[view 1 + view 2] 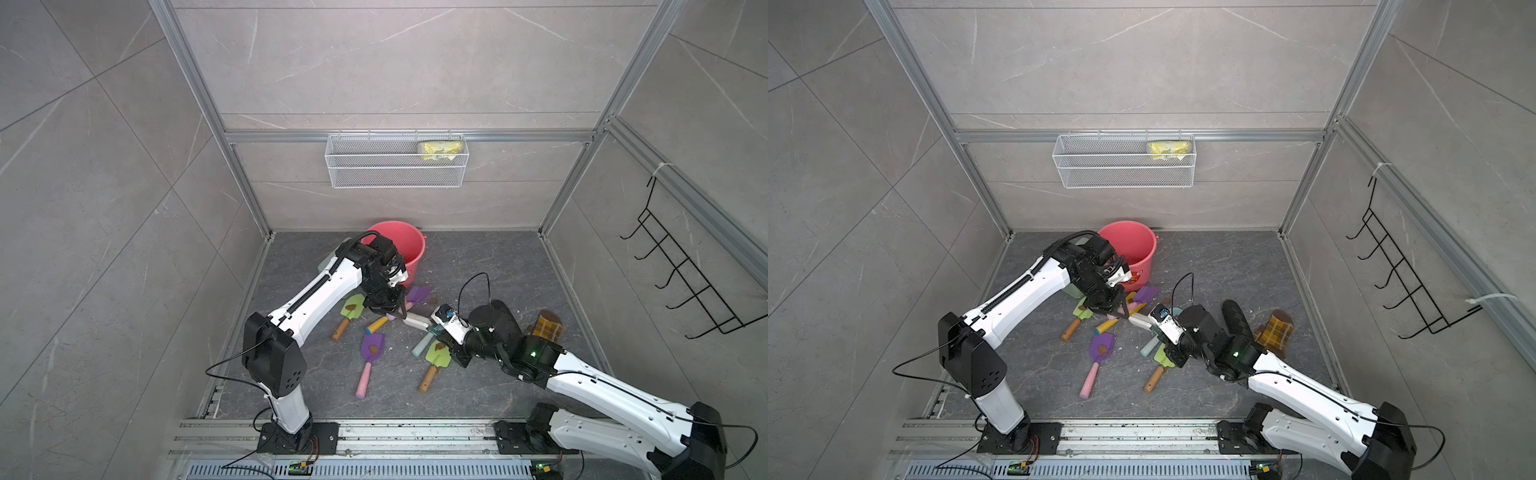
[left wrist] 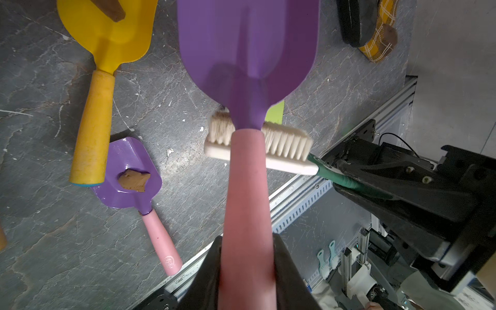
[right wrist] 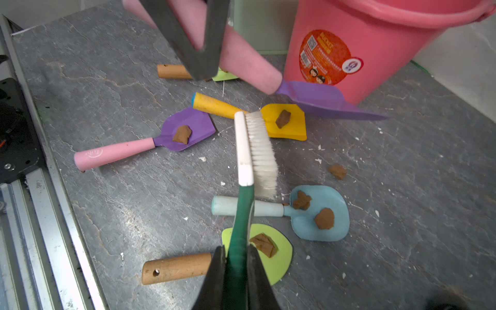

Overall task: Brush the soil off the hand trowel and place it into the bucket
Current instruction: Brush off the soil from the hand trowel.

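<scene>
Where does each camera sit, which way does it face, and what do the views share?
Top views: high above the front rail, looking down toward the back wall; left arm and right arm show, with the round coral-pink plastic bucket.
Left wrist: on the left arm, looking along its own left gripper, shut on the pink-handled purple toy trowel.
Right wrist: on the right arm, looking along its own right gripper, shut on the green-handled white brush, toward the bucket.
Shared: both wrist views show that brush and trowel.

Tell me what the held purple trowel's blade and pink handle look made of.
Purple pointed trowel blade: smooth, semi-gloss, thin-edged; painted metal or hard plastic, cannot tell which. Pink round handle: matte, no shine; probably foam or rubber-coated.
</scene>
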{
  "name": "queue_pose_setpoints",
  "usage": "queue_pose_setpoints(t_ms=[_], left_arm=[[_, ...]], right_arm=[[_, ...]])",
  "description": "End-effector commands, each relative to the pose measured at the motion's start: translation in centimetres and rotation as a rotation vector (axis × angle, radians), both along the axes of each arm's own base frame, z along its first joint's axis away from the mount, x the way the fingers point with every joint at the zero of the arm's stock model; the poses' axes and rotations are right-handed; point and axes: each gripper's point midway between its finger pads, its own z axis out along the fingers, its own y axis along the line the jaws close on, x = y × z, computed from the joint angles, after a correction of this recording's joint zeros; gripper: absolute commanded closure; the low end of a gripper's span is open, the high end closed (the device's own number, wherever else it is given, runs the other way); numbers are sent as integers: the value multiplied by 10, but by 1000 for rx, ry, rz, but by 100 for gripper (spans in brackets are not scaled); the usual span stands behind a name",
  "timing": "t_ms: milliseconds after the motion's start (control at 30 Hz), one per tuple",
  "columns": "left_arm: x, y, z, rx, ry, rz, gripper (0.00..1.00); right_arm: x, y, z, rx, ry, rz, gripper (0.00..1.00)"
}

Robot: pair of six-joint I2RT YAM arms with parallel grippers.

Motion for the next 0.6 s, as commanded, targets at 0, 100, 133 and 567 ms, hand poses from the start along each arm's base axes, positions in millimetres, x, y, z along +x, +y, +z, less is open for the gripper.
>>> queue_pose_setpoints(t_ms=[0,100,133,567], left_arm=[[-10,-2,13,-39,37,-21,100],[-13,-1,14,-44,45,-24,100],[-15,-1,15,-45,46,-24,100],[-10,1,18,-57,29,-8,100]], right_arm=[[11,7,28,48,-110,3,100],[28,-2,29,-5,-150,-82,100],[34,-6,29,-28,-161,-115,100],[14,-6,1,-77,-101,-68,100]])
